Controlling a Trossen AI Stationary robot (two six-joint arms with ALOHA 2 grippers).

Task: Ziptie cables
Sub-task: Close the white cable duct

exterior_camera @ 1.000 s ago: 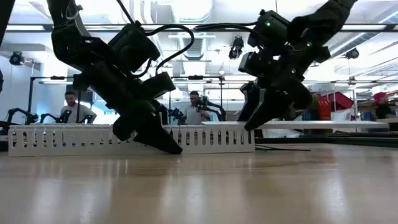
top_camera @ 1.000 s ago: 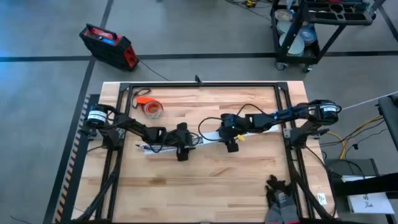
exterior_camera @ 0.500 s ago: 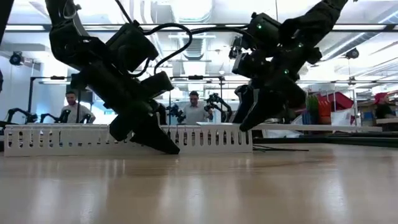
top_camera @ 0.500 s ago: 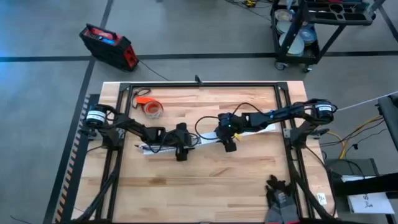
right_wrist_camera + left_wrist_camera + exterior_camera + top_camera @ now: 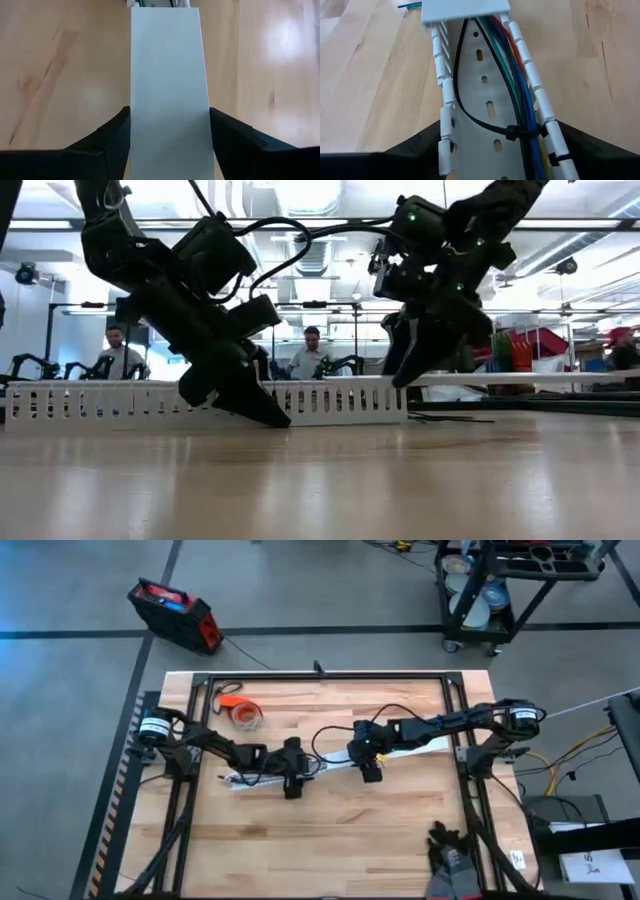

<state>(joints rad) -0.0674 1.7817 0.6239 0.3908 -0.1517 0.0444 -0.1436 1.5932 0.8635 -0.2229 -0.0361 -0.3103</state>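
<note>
Near the table's (image 5: pixel 250 840) middle, high view: white channel (image 5: pixel 335 762) lies crosswise; left gripper (image 5: pixel 292 783) sits over its left part, right gripper (image 5: pixel 371 771) over its covered right part. Low view: both grippers reach down to the channel, people beyond. Left wrist view: cables (image 5: pixel 512 85) lie inside the open channel, w/ the ziptie (image 5: pixel 485 122) looped round them, head (image 5: pixel 512 133) locked, tail arcing loose; left fingers (image 5: pixel 415 147) spread either side of the channel, gripping nothing I can confirm. Right wrist view: fingers (image 5: pixel 105 137) straddle the cover (image 5: pixel 167 85), prob. touching; can't tell if clamped. Judgement: cables light, floppy; ziptie thin, springy, slick, so best pinched at the free tail near the head. No readable writing.
</note>
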